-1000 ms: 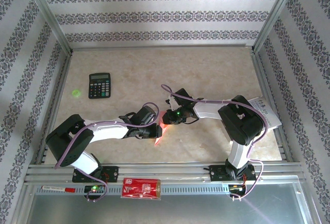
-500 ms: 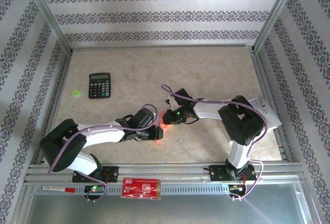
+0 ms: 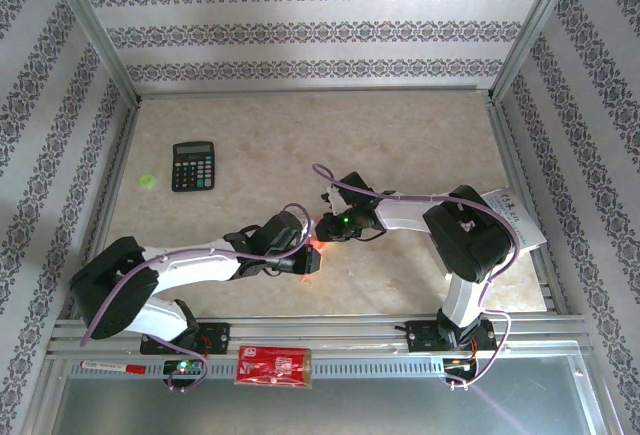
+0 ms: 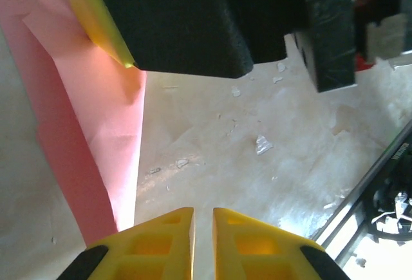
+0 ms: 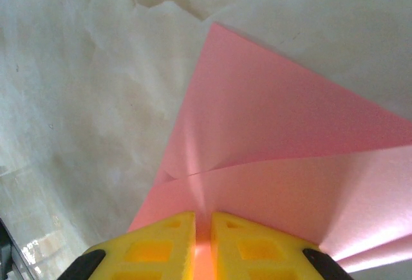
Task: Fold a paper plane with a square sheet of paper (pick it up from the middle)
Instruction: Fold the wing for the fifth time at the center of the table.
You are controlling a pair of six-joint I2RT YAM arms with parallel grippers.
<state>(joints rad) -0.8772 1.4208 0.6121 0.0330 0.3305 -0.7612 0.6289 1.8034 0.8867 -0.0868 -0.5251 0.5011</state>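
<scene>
The square sheet of paper (image 3: pixel 312 259) is pink-red and folded into a creased, pointed shape near the middle front of the table. My right gripper (image 3: pixel 322 227) is shut on it. In the right wrist view the paper (image 5: pixel 270 138) runs into the narrow slit between that gripper's (image 5: pixel 203 228) yellow fingers. My left gripper (image 3: pixel 301 258) is raised a little above the paper's near end. In the left wrist view that gripper (image 4: pixel 203 228) is shut, with bare table showing in the slit. The paper (image 4: pixel 96 138) lies to its left, and the right gripper's black body (image 4: pixel 180 22) hangs above.
A black calculator (image 3: pixel 193 166) and a small green spot (image 3: pixel 149 181) are at the far left. A white printed leaflet (image 3: pixel 515 217) lies by the right arm. A red printed packet (image 3: pixel 273 365) sits on the metal rail at the near edge.
My left arm has risen a little, and its gripper has moved right, over the near end of the paper, covering the tip. The right arm has not moved.
</scene>
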